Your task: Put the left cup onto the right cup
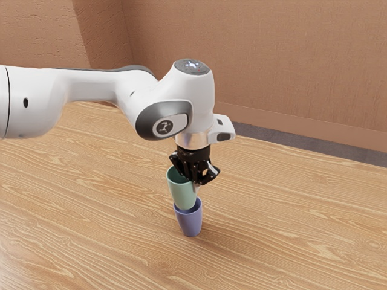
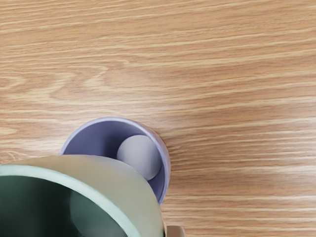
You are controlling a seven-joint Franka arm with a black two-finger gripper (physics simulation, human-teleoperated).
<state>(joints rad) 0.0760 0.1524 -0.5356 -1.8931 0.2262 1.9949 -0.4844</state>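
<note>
Gripper (image 1: 198,174) clamped green cup (image 1: 181,188) by rim; cup tilted, base resting inside purple cup (image 1: 189,223) on wooden table (image 1: 302,211).

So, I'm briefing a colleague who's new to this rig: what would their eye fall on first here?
Most likely the green cup, tilted and gripped at its rim by the black pincer, its base dipping into the purple cup that stands on the wooden table. Next, the big white arm coming in from the exterior view's left above them.
</note>
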